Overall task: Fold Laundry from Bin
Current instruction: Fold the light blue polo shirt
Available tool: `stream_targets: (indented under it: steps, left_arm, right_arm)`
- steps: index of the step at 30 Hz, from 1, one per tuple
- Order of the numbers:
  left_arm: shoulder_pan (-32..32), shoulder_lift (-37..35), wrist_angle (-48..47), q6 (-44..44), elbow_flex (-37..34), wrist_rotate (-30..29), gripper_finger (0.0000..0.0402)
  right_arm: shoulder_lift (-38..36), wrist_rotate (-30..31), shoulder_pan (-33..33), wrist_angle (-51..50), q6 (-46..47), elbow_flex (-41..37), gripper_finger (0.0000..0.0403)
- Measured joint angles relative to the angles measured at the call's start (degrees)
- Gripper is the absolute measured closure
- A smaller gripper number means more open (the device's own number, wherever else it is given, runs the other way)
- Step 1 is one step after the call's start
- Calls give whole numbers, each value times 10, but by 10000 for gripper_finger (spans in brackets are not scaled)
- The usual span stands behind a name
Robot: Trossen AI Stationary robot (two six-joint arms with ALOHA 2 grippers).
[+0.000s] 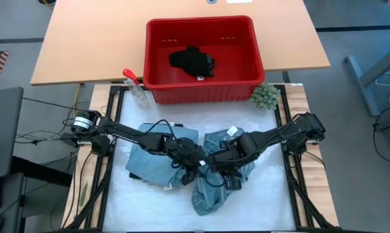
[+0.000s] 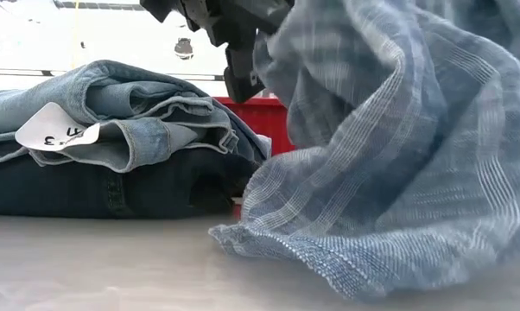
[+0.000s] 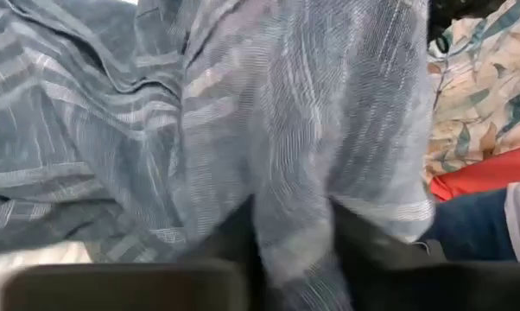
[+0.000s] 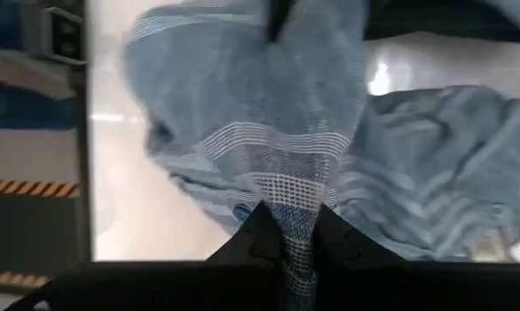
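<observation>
The blue-white striped shirt (image 1: 211, 191) hangs bunched between my two grippers over the middle of the white mat, and its lower folds (image 2: 329, 259) rest on the table. My left gripper (image 1: 196, 160) and my right gripper (image 1: 222, 155) stand close together, both shut on the shirt. Light blue jeans (image 1: 153, 158) lie folded at the left on a dark navy piece (image 2: 96, 186). The red bin (image 1: 205, 90) stands at the far side with a small black piece (image 1: 192, 61) lying on its floor. My left gripper pinches a bunched fold of the striped shirt (image 3: 294, 250) between its two fingers, several layers thick. The cloth rises slack in front of the fingers and fills the left wrist view. My right gripper pinches a narrow gathered fold of the shirt (image 4: 299, 212) between its two fingers, pointing steeply down from above. The shirt spreads below the fingers and hangs slack down to the mat.
A clear spray bottle with a red trigger (image 1: 135, 87) lies at the bin's left front corner. A green fuzzy ball (image 1: 265, 97) sits at its right front corner. Black frame rails (image 1: 292, 175) border the mat on both sides. Bare mat (image 1: 149, 207) shows near the front edge.
</observation>
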Motion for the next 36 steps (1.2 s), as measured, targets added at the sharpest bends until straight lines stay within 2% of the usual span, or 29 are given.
stream_targets:
  steps: [2, 3, 7, 15, 21, 25, 29, 36]
  left_arm:
    - [3, -1, 9, 6, 0, 0, 375]
    - [5, -4, 12, 15, 0, -3, 385]
    - [14, -27, 27, 59, 0, -23, 399]
    - [32, -87, 9, 104, 0, -57, 401]
    - [35, -109, -24, 124, 0, -72, 401]
    - [36, -110, -68, 128, 0, -93, 401]
    - [34, -110, -75, 135, 0, -100, 401]
    - [34, -110, -77, 135, 0, -90, 401]
  right_arm:
    - [0, -24, 0, 1, 0, 0, 350]
    - [0, -34, 0, 3, 0, 0, 345]
    - [-2, -78, 0, -2, 1, 12, 313]
    - [-40, -86, -17, -48, 39, 82, 217]
    - [-104, -4, 3, -40, 123, 51, 162]
    - [-146, 80, 58, 26, 192, -17, 133]
    - [-167, 162, 100, 67, 211, -87, 109]
    - [-164, 166, 93, 58, 220, -146, 60]
